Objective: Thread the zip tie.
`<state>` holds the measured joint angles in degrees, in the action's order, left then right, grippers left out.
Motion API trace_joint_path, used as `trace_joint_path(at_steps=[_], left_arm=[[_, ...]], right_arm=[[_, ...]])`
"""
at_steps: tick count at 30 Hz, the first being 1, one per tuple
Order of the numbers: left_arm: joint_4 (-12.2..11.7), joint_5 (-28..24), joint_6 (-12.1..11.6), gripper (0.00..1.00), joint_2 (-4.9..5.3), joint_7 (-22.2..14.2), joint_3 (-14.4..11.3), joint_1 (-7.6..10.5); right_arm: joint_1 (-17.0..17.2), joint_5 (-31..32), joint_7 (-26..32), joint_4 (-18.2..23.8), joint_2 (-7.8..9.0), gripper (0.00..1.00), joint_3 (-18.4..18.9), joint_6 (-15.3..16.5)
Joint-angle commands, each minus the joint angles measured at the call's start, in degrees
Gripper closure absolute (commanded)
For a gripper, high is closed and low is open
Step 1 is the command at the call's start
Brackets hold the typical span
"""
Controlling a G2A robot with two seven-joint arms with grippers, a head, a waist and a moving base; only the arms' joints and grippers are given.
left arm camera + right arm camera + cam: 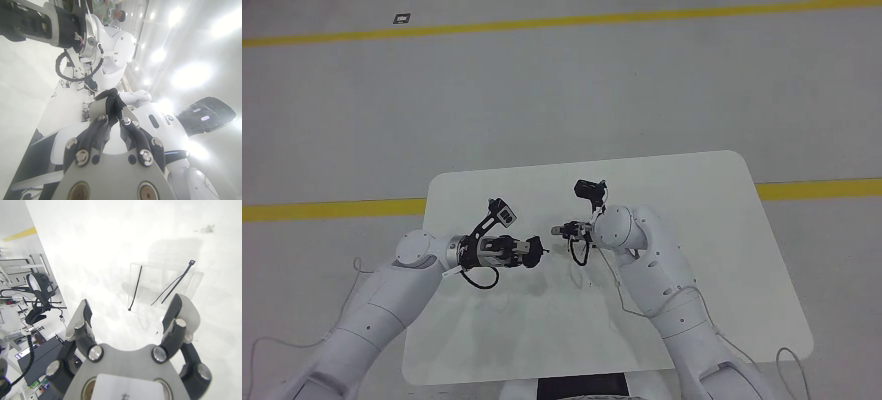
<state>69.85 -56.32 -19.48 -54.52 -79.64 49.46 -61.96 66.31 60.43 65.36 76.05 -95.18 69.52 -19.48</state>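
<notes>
Right wrist view: right fingers spread near thin zip ties (left fingers pinch black piece).

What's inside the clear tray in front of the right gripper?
One black zip tie lies alone along one wall; two more black strands cross nearby, one head showing. The open right gripper's finger covers the clear tray's near corner, so anything there is hidden.
</notes>
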Motion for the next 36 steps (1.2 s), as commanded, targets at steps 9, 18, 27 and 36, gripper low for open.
trace_joint_path(at_steps=[9, 18, 27, 36], left_arm=[[0.0, 0.0, 0.0, 1.0, 0.0, 0.0, 0.0, 0.0], [0.0, 0.0, 0.0, 1.0, 0.0, 0.0, 0.0, 0.0], [0.0, 0.0, 0.0, 1.0, 0.0, 0.0, 0.0, 0.0], [0.0, 0.0, 0.0, 1.0, 0.0, 0.0, 0.0, 0.0]], right_arm=[[0.9, 0.4, -3.2, -0.1, 0.34, 0.0, -0.2, 0.0], [1.7, 1.5, -4.4, 1.2, 0.7, 0.14, 1.3, 0.0], [2.3, 2.6, -4.1, 2.1, 0.68, 0.51, 1.6, 0.0], [2.7, 6.2, -4.4, 1.5, -0.21, 0.53, 2.4, 0.0]])
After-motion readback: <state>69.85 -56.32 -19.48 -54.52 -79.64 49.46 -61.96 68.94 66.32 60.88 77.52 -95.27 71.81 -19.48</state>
